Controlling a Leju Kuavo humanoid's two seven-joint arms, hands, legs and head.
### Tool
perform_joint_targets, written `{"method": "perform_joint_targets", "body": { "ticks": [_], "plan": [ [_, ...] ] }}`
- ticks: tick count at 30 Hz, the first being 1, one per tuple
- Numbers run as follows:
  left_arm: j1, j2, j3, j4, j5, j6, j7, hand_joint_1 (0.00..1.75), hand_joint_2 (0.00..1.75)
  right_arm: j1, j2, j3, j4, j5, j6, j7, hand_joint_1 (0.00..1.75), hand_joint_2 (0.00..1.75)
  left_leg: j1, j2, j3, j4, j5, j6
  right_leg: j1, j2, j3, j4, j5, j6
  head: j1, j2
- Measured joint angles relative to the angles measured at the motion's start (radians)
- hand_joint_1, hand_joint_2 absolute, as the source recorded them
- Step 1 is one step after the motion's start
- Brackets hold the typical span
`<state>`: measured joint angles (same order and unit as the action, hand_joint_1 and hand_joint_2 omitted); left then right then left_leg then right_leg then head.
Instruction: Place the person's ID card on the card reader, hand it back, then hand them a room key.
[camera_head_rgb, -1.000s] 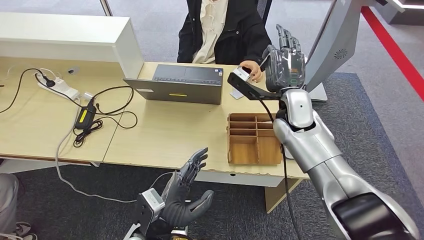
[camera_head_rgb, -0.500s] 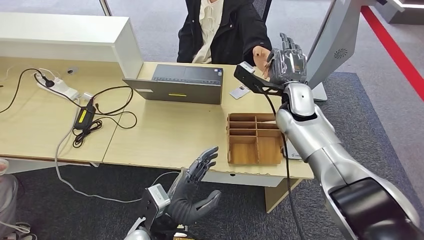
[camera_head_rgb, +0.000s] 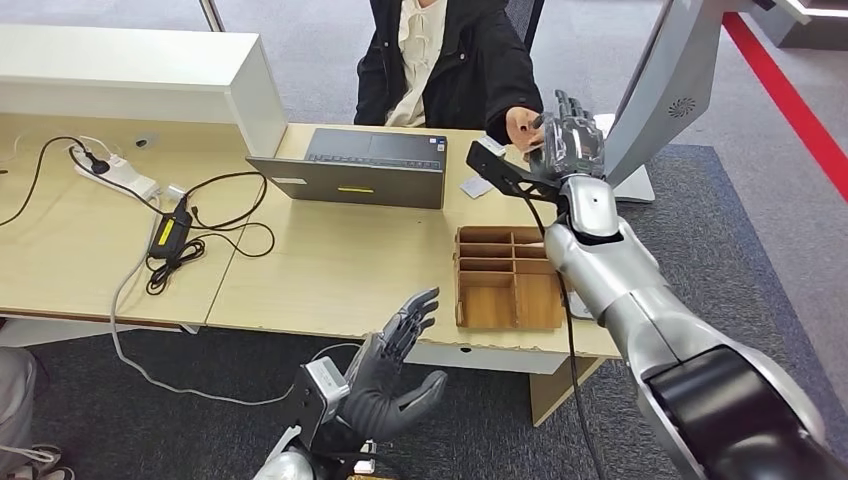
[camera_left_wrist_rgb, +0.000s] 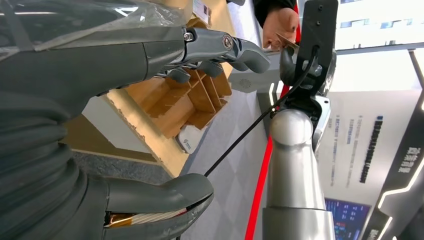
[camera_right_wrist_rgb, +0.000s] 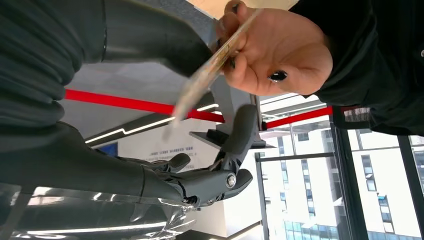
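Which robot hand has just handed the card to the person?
The right hand. It is raised beside the person's hand, which has just taken the card between its thumb and fingers. The left hand is held up open at the desk edge.

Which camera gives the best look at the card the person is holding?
The right wrist view: the card shows close up, edge-on, pinched in the person's hand beside the right hand. The left wrist view shows only a distant sliver; the head view hides it behind the robot's hand.
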<state>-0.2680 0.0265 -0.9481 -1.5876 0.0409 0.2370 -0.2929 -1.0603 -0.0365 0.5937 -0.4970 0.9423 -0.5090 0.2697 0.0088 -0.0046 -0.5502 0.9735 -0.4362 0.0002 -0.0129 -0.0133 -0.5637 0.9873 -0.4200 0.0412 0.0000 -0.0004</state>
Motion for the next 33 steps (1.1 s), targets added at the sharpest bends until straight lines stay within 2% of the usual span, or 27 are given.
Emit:
{"method": "perform_joint_targets", "body": {
  "ticks": [5,9,12,16,20,27,33],
  "plan": [
    [-0.001,-0.005,-0.013,0.010,0.004,0.015,0.000,0.00,1.75,-0.004,0.007,0.002,0.015,-0.016,-0.043,-0.014,0.00,1.75,0.000,0.000,0.000,0.000,0.000,0.000,0.000,0.000,0.000,0.000,0.000,0.000,0.000,0.000],
    [-0.003,-0.008,-0.018,0.019,0.006,0.023,0.000,0.00,1.75,-0.012,0.009,0.002,0.018,-0.068,-0.101,-0.058,0.00,1.75,0.000,0.000,0.000,0.000,0.000,0.000,0.000,0.000,0.000,0.000,0.000,0.000,0.000,0.000],
    [-0.009,-0.011,-0.019,0.024,0.005,0.029,0.002,0.00,1.75,-0.013,0.009,-0.003,0.007,-0.117,-0.160,-0.119,0.00,1.75,0.000,0.000,0.000,0.000,0.000,0.000,0.000,0.000,0.000,0.000,0.000,0.000,0.000,0.000],
    [-0.013,-0.012,-0.021,0.029,-0.008,0.045,0.011,0.00,1.75,0.023,0.015,-0.061,-0.089,-0.113,-0.186,-0.252,0.00,1.75,0.000,0.000,0.000,0.000,0.000,0.000,0.000,0.000,0.000,0.000,0.000,0.000,0.000,0.000],
    [-0.011,-0.012,-0.019,0.026,-0.042,0.080,0.033,0.00,1.75,0.107,0.031,-0.144,-0.248,-0.189,-0.191,-0.363,0.00,1.75,0.001,0.000,0.000,0.000,0.000,0.000,0.001,0.000,0.001,0.000,0.000,0.000,0.000,0.000],
    [0.042,0.001,0.007,-0.014,-0.115,0.099,0.076,0.00,1.75,0.335,0.014,-0.204,-0.613,-0.513,-0.194,-0.368,0.00,1.75,0.001,0.000,0.000,0.000,0.000,0.000,0.000,0.000,0.001,0.000,-0.001,0.000,0.000,0.000],
    [0.101,0.016,0.039,-0.066,-0.152,0.104,0.082,0.00,1.75,0.518,-0.027,-0.244,-0.853,-0.661,-0.194,-0.424,0.00,1.75,0.000,0.000,0.001,0.000,-0.001,0.000,0.000,0.000,0.001,-0.001,-0.001,0.000,0.000,0.000]
  ]
}}
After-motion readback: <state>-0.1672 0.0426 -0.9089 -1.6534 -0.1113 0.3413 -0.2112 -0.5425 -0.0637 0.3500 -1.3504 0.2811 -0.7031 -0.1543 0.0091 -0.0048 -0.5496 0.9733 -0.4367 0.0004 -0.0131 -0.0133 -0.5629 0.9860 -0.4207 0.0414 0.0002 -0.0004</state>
